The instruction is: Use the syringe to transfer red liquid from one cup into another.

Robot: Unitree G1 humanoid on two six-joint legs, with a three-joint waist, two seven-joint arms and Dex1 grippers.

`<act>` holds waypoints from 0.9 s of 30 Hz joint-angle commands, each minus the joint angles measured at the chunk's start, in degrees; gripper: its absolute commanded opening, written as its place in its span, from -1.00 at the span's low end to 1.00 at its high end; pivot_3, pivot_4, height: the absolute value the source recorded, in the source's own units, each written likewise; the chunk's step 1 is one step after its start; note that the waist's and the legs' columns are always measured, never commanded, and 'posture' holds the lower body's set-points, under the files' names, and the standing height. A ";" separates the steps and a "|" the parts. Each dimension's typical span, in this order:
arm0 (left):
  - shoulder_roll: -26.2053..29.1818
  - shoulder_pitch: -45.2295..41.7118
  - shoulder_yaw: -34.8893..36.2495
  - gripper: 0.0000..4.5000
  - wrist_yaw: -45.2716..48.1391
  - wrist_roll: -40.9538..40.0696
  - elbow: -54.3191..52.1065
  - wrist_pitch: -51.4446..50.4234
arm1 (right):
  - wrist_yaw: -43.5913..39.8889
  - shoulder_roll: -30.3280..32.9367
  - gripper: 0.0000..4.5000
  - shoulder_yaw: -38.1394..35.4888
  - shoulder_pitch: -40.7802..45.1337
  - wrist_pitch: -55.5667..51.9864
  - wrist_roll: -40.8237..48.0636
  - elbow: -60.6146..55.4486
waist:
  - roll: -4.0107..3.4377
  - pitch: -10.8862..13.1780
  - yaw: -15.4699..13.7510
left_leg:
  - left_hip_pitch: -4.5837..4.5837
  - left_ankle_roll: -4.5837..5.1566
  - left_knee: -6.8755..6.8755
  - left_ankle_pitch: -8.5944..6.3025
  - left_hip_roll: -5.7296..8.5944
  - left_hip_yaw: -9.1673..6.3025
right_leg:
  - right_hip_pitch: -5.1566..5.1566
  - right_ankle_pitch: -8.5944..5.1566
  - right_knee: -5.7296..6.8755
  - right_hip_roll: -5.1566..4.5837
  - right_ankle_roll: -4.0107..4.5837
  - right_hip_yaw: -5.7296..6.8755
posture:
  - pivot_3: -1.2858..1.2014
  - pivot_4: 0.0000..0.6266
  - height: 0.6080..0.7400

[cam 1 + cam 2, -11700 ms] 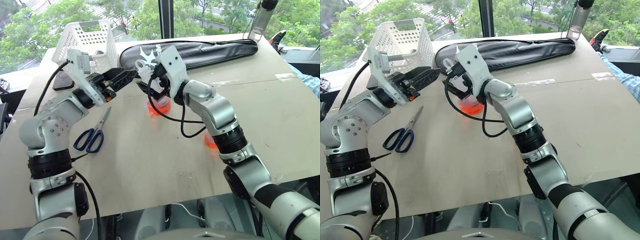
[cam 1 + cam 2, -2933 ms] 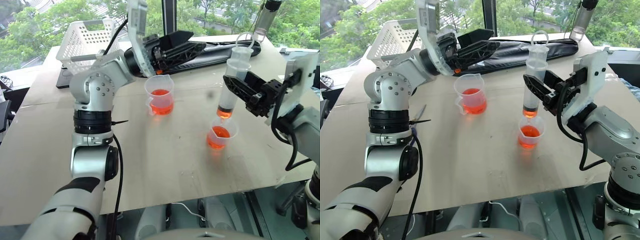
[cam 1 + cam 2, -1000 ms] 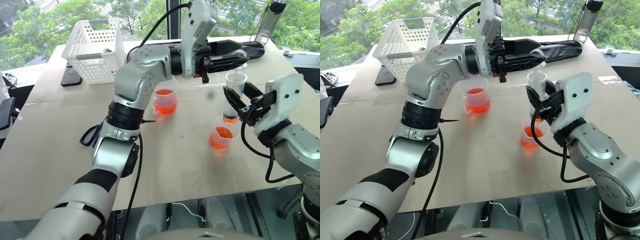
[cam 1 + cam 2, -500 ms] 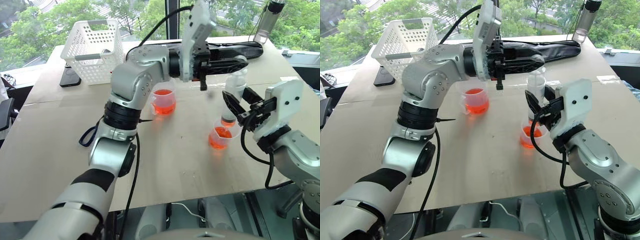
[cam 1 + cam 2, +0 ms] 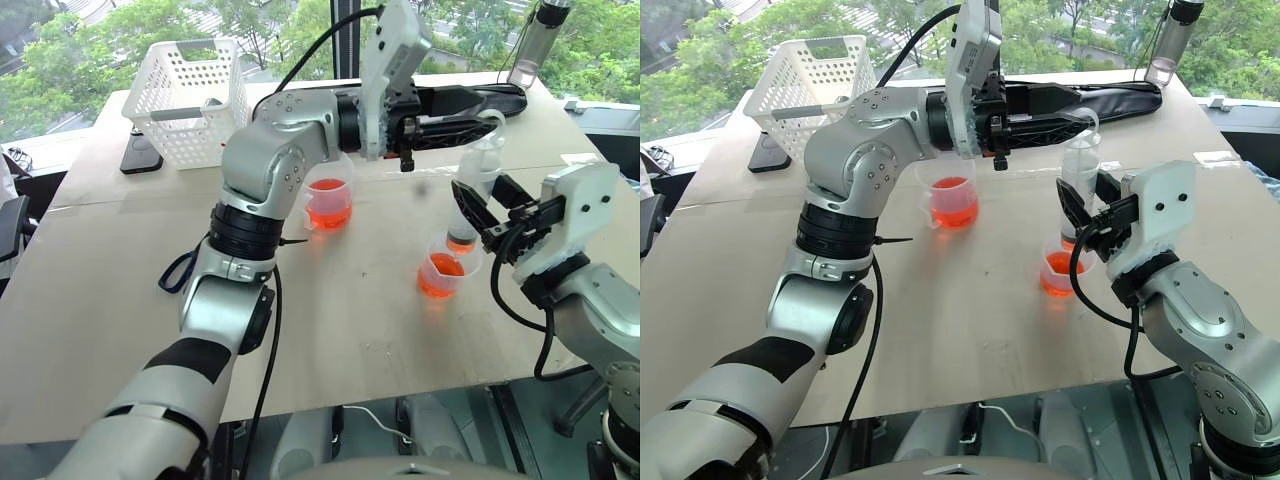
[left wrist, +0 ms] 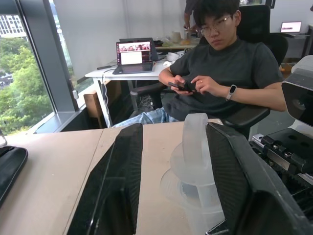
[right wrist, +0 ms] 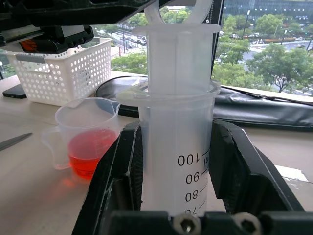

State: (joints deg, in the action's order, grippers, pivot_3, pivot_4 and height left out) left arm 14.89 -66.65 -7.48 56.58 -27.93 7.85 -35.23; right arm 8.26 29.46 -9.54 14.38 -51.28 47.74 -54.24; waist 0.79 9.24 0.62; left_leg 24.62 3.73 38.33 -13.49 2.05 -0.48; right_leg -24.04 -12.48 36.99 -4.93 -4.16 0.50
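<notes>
The syringe (image 5: 468, 196) stands upright over the shorter cup (image 5: 443, 276), which holds red liquid (image 5: 1058, 274). My right gripper (image 7: 176, 127) is shut on the syringe's barrel. A little red shows at the syringe's tip (image 5: 459, 239). My left gripper (image 5: 482, 120) reaches in level from the left; its fingers stand open on either side of the plunger's ring top (image 6: 195, 139). The taller spouted beaker (image 5: 328, 201) with red liquid stands on the table behind the left arm.
A white basket (image 5: 190, 95) and a dark phone (image 5: 139, 157) sit at the back left. A long black bag (image 5: 1120, 95) lies along the far edge, with a bottle (image 5: 530, 45) beyond it. Blue scissors (image 5: 178, 272) lie at the left. A seated person (image 6: 220, 63) is beyond the table's right side.
My left gripper's fingers have closed partway around the plunger's top. Both arms and the syringe have moved to the right.
</notes>
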 commanded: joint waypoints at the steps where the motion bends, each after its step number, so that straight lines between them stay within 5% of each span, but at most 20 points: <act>1: 0.44 -0.27 0.24 0.01 -0.32 1.10 -0.86 1.21 | 0.54 0.20 -0.36 -1.71 0.32 1.04 -0.18 -2.79 | 0.00 0.00 0.00 | 0.00 0.00 0.00 0.00 0.00 0.00 | 0.00 0.00 0.00 0.00 0.00 0.00 | 0.03 -0.52 0.75; 13: -0.45 -0.49 -1.30 0.01 -1.00 4.83 0.52 3.78 | 0.56 0.13 -0.36 -0.27 0.19 1.39 -1.33 -3.52 | 0.00 0.00 -0.02 | 0.00 0.00 0.00 0.00 0.00 0.01 | 0.01 0.00 0.00 0.00 0.00 0.00 | 0.03 -0.52 0.75; 19: -1.64 -1.08 -1.32 -1.00 -1.09 5.17 1.85 5.04 | 1.75 -0.99 -0.36 1.57 2.05 0.20 -1.01 -4.25 | 0.00 0.00 -0.03 | 0.00 0.00 0.00 0.00 0.00 0.00 | 0.01 0.00 0.00 0.00 0.00 0.00 | 0.03 -0.52 0.75; 27: -1.85 -1.09 -1.29 -1.00 -0.35 5.08 2.52 6.34 | 3.80 -1.75 -0.36 0.78 6.22 -2.79 2.08 -3.50 | 0.00 0.00 0.01 | -0.01 0.00 0.00 0.00 0.00 0.00 | 0.01 0.00 0.01 0.00 0.00 0.00 | 0.03 -0.52 0.75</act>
State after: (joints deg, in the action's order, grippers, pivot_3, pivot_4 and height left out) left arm 13.18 -66.72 -8.70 56.19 -23.66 10.16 -29.46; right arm 12.52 28.15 -8.32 18.26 -54.91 47.17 -53.91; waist 0.79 9.24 0.63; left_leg 24.61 3.73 38.33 -13.49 2.05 -0.48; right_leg -24.03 -12.48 37.00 -4.93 -4.16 0.50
